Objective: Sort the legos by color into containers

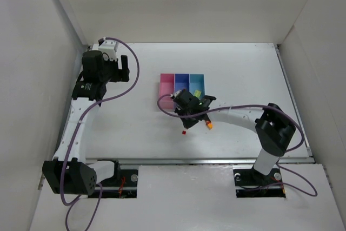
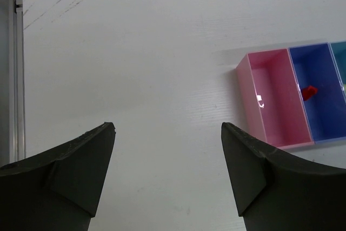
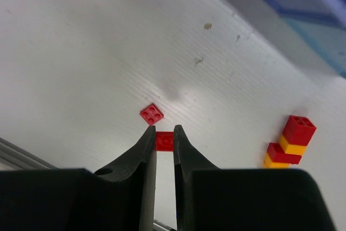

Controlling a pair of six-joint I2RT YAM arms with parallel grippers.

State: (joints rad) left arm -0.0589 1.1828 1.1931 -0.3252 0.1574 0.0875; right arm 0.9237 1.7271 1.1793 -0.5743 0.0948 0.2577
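Legos first: a red brick [image 3: 164, 140] sits pinched between the narrow jaws of the right gripper [image 3: 163, 131], close over the table [image 3: 81, 52]. A red plate [image 3: 152, 113] lies just beyond, with a red-and-yellow stack [image 3: 289, 143] well aside. The sound move is to lift straight, hold the squeeze and release low over the blue bin [image 2: 324, 117] — it already holds a red piece [image 2: 308, 92]. The pink bin [image 2: 246, 87] looks empty. The left gripper [image 2: 167, 128] hangs wide — holding nothing.

One brick [image 2: 308, 92] lies in the middle bin [image 2: 324, 120]; nearer, a brick stack [image 3: 289, 143] rests on the table [image 3: 81, 52].
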